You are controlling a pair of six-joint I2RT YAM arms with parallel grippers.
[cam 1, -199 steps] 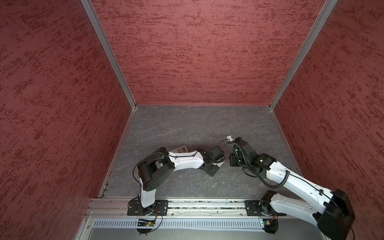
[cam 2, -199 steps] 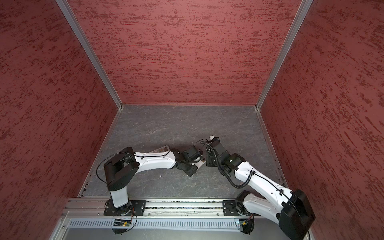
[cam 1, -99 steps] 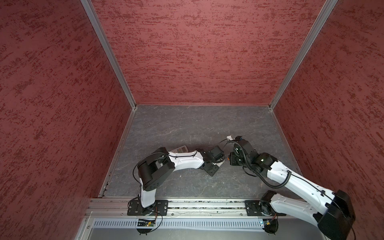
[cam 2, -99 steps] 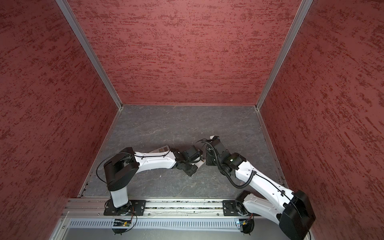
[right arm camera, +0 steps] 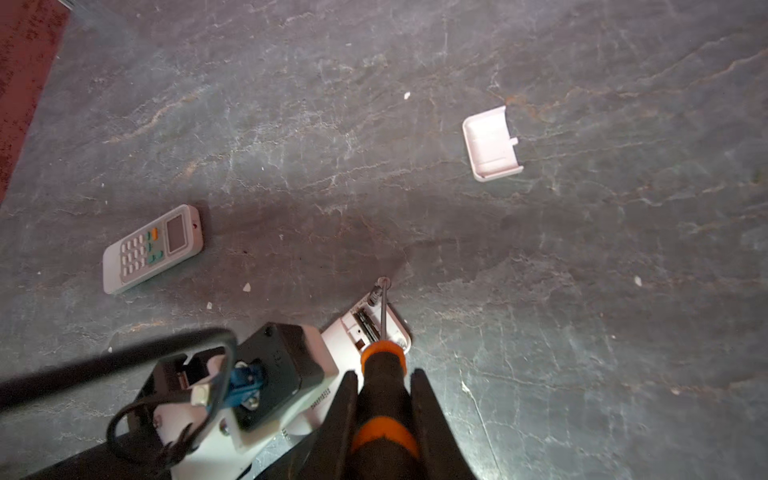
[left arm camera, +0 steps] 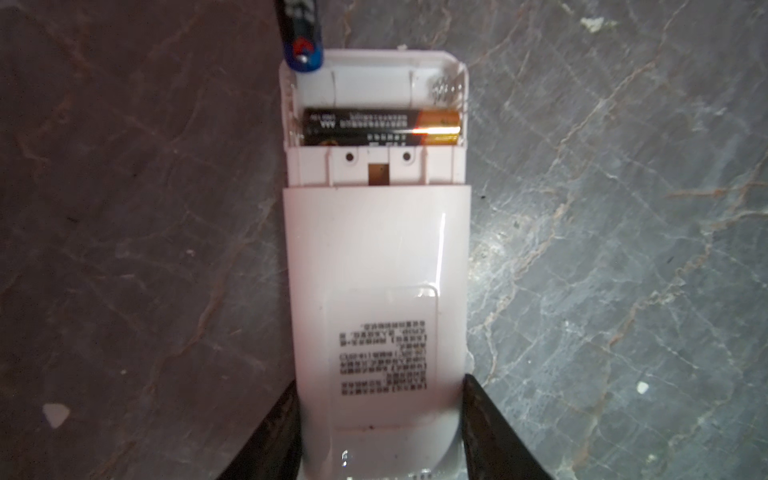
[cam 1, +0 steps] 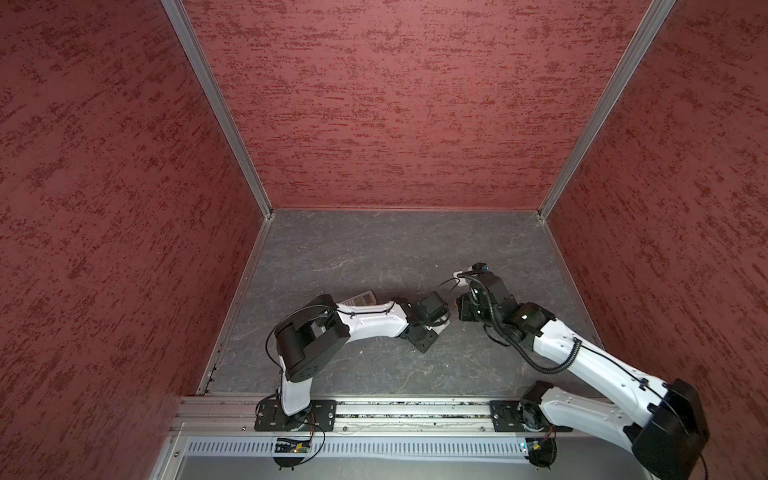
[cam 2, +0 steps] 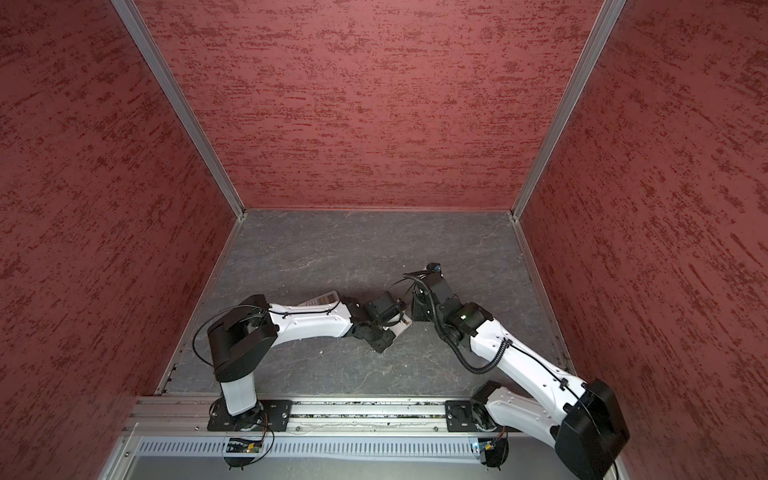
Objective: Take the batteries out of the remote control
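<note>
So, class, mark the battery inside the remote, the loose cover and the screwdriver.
battery (left arm camera: 381,126): left wrist view, black middle.
loose cover (right arm camera: 491,143): right wrist view, inner face.
screwdriver (right arm camera: 382,390): right wrist view, black grip.

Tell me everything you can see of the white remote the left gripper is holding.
The white remote is glossy pale plastic, held back up over the grey table. The left gripper is shut on its sides near the printed label. Its cover lies apart on the table, so the compartment is open: one black-and-gold battery sits in it; the slot beside is empty, spring showing. A blue-ended battery sticks up at its corner, beside the screwdriver shaft.
</note>
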